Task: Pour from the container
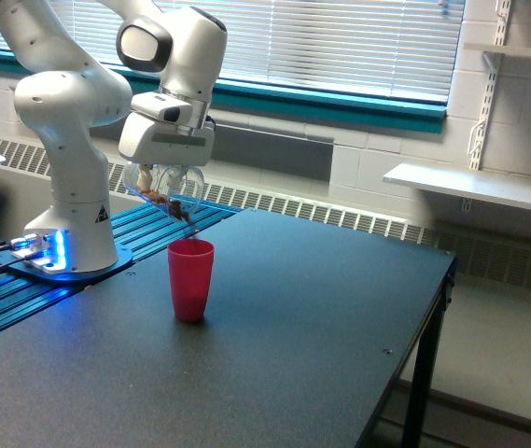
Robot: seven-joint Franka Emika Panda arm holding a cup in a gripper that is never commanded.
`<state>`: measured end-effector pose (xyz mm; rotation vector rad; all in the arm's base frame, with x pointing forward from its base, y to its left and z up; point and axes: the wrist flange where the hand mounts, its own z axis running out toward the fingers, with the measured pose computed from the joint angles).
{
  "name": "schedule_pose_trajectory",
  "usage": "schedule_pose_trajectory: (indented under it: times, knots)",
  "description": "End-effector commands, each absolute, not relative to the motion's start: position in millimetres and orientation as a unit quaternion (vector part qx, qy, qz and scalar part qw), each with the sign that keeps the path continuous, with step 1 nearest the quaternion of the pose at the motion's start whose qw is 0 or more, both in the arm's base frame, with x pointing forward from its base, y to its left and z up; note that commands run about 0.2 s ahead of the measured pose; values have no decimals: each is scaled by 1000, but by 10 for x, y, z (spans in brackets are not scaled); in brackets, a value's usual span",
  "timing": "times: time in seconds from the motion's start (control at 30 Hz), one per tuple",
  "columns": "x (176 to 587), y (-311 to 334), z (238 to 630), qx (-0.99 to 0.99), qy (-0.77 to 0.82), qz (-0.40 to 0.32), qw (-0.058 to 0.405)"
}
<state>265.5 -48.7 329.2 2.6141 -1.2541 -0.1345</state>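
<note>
The cup (164,190) hangs in the jaws of the gripper (165,174), clamped from the side, and is tipped far over so that its long axis runs nearly level, with the wide rim pointing down toward the exterior view's right. That rim sits just above and a little to the exterior view's left of the red cup (190,278), which stands upright on the bench (274,355). This is the relation the pour turns on: the lip of the tilted cup has to stay over the open red mouth, and from here it looks to be near the left edge of that mouth, not its centre.

The cup is clear and glass-like, thin-walled, with a rounded body; brown granular bits (170,201) lie along its lower side and gather at the lip, and a thin dark thread (191,231) seems to fall from there into the red cup. The red cup is opaque, smooth plastic, tapering toward its base. The bench top is dark, matte and finely speckled.

Judging by the few bits left in the cup, the pour is well along. A little more tilt would likely clear the rest.
</note>
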Motion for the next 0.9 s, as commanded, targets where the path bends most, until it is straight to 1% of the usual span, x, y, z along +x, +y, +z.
schedule_pose_trajectory:
  times: [0.03, 0.9]
  knots:
    - [2537, -458, 3164, 893, -425, -69, 131]
    - [2518, -442, 3152, 893, -423, -75, 132]
